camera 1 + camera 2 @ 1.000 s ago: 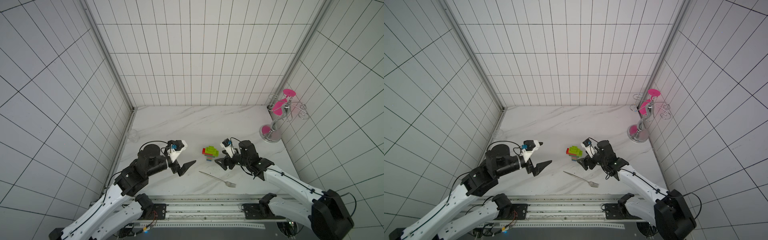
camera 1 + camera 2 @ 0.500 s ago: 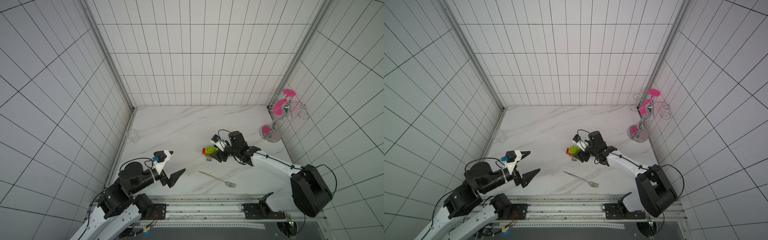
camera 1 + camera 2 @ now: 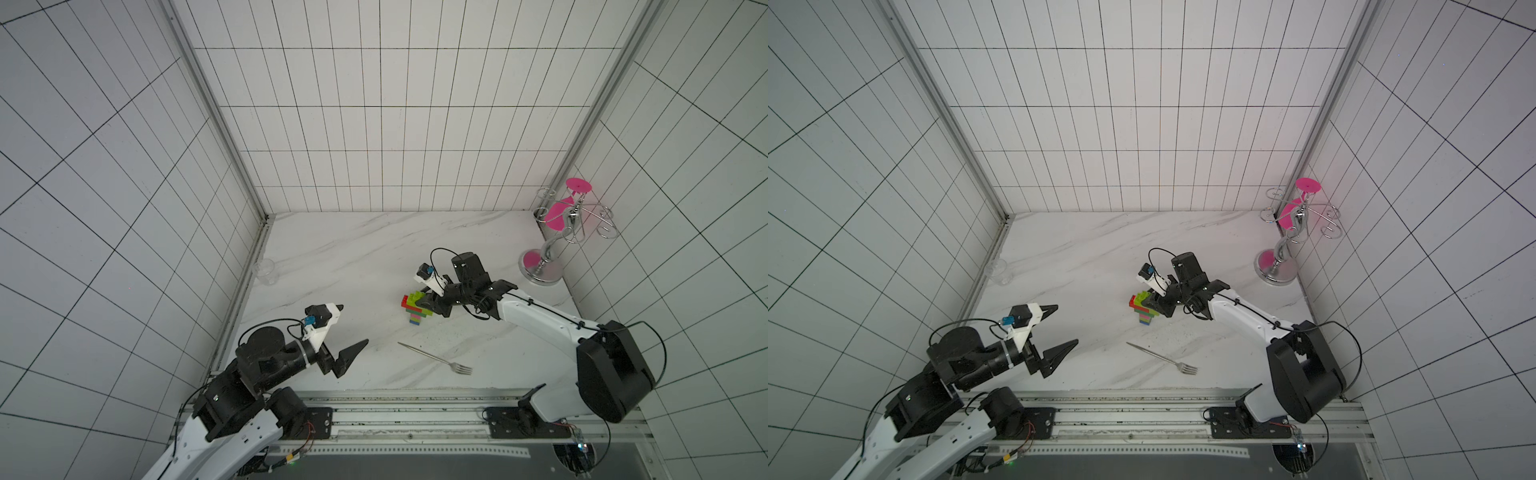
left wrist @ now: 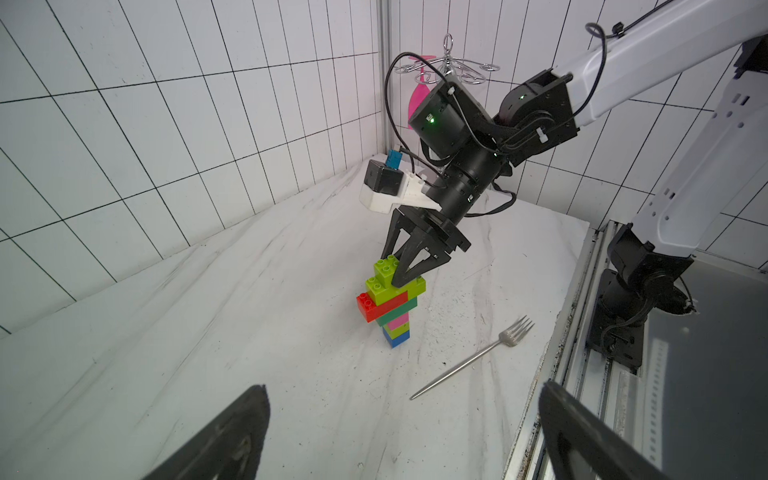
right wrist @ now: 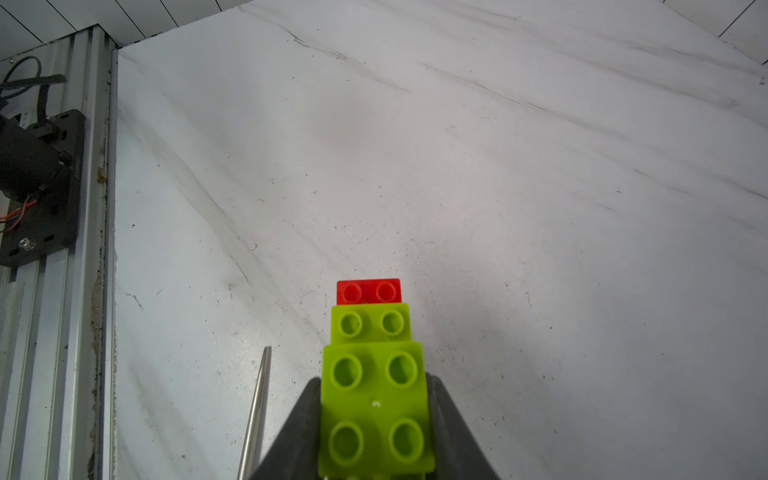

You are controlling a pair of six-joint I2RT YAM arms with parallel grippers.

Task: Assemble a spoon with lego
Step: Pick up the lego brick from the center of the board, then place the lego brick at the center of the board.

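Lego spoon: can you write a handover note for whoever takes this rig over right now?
Right gripper: shut on the top lime brick of the spoon.
Left gripper: open, empty, hanging apart from the build.
Spoon is held tilted over the table, blue end down; fork lies nearby, untouched.
Done: all bricks in view are stacked.
Left: probably press the top brick home, release, back off.

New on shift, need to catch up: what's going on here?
The right arm's fingers are shut on the top lime brick of the lego spoon, which they hold tilted over the marble table. The left arm's fingers stand open, well apart from it. A metal fork lies nearby, untouched.
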